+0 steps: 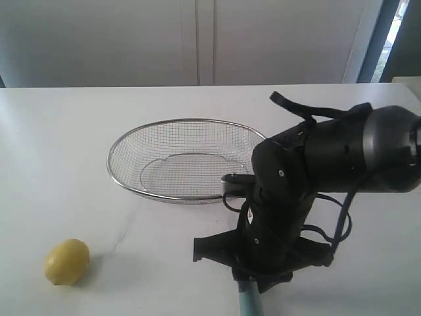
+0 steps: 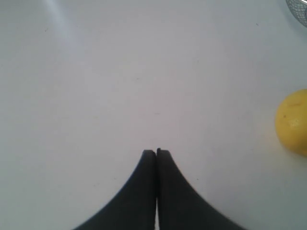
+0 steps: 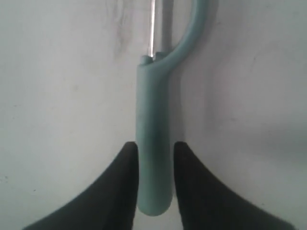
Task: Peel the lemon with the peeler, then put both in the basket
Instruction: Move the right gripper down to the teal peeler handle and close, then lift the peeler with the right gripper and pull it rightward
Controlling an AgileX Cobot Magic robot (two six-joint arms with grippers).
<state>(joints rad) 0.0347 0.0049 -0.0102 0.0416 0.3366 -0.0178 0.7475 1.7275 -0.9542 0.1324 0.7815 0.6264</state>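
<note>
- The lemon [image 1: 67, 262] is yellow. It lies by itself on the white table [image 1: 52, 145], on the left side and well away from the far edge. Nothing touches it.
- The left gripper [image 2: 156, 152] shows only in its own wrist view. Its two black fingers are pressed tight together with nothing between them. It hangs over bare table. The lemon sits off to one side of it and they are apart.
- The basket [image 1: 177, 141] is made of silver wire. It stands in the middle of the table, closer to the far edge than the lemon is. It has nothing in it.
- The right arm [image 1: 329, 158] is big and black. It bends down over the table in front of the basket, on the right side.
- The right gripper [image 3: 156, 148] points down at the peeler [image 3: 152, 110]. The pale blue handle lies flat on the table, right between the two black fingers. The fingers are very close on both sides. They do not squeeze the handle.
</note>
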